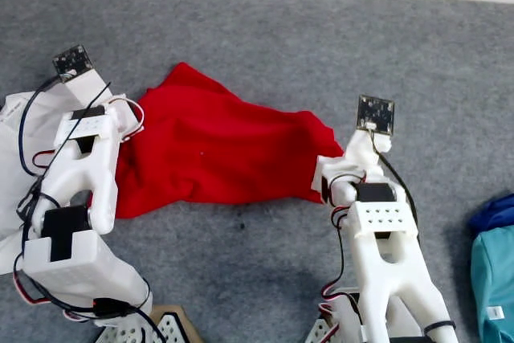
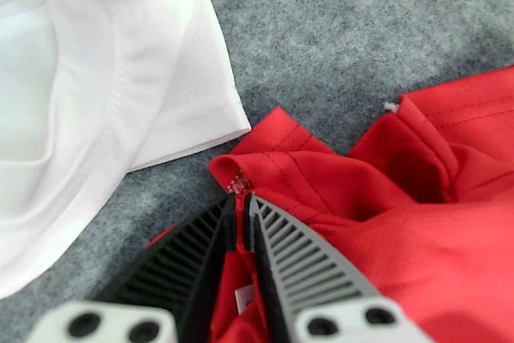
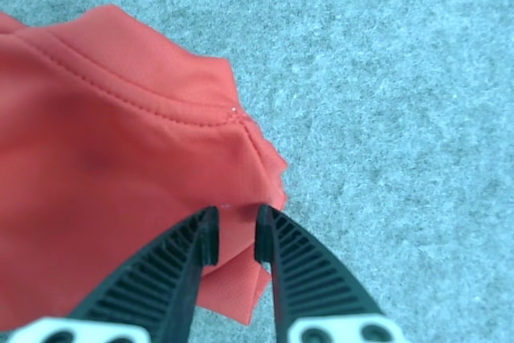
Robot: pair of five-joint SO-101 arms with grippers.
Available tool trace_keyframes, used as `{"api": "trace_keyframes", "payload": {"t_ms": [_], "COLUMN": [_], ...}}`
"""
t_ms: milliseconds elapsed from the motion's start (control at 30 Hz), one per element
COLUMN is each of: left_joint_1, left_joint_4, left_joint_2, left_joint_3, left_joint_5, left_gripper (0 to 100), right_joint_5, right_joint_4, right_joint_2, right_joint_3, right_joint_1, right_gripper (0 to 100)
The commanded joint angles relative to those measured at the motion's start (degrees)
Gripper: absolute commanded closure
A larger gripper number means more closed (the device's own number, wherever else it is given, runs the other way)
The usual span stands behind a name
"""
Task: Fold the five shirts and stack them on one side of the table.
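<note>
High view: the grey surface point(image 1: 281, 30) carries the red shirt point(image 1: 217, 154) mid-surface, spread between both arms. The white shirt point(image 2: 96, 78) lies just beside its left end. The left hand point(image 2: 241, 198) pinches a red hem fold with its jaws nearly closed. The right hand point(image 3: 237, 234) is narrow, not yet closed on the opposite edge. Risk: the left bite is thin, so the fabric could slip out on lifting.

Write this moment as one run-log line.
left gripper: shut on red shirt | right gripper: part open on red shirt | white shirt: by left gripper
</note>
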Motion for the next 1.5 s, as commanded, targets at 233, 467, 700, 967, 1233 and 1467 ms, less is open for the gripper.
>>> {"api": "trace_keyframes", "payload": {"t_ms": [233, 467, 700, 967, 1233, 1467], "left_joint_1": [0.0, -2.9, -15.5, -23.7, -18.2, -16.7], "left_joint_4": [1.6, 11.2, 12.9, 13.2, 13.0, 13.0], "left_joint_2": [-1.5, -13.0, -23.6, -26.5, -26.5, -26.9], "left_joint_3": [-6.9, -13.2, -12.2, -3.6, 9.5, 13.6], "left_joint_5": [1.2, 8.4, 8.5, 8.5, 8.3, 8.4], "left_gripper": [99, 99, 99, 99, 99, 99], "right_joint_5": [0.8, 0.8, 0.8, 0.8, 0.5, 0.5], "right_joint_4": [-0.9, -0.9, -0.9, -0.9, -0.9, -0.9], "right_joint_2": [0.0, 0.0, 0.0, 0.0, 0.0, 0.0], "right_joint_3": [-0.2, -0.2, -0.2, -0.2, -0.2, -0.3], "right_joint_1": [-0.6, -0.6, -0.5, -0.5, -0.4, -0.3], "right_gripper": [90.7, 90.7, 90.7, 90.7, 90.7, 90.7]}}
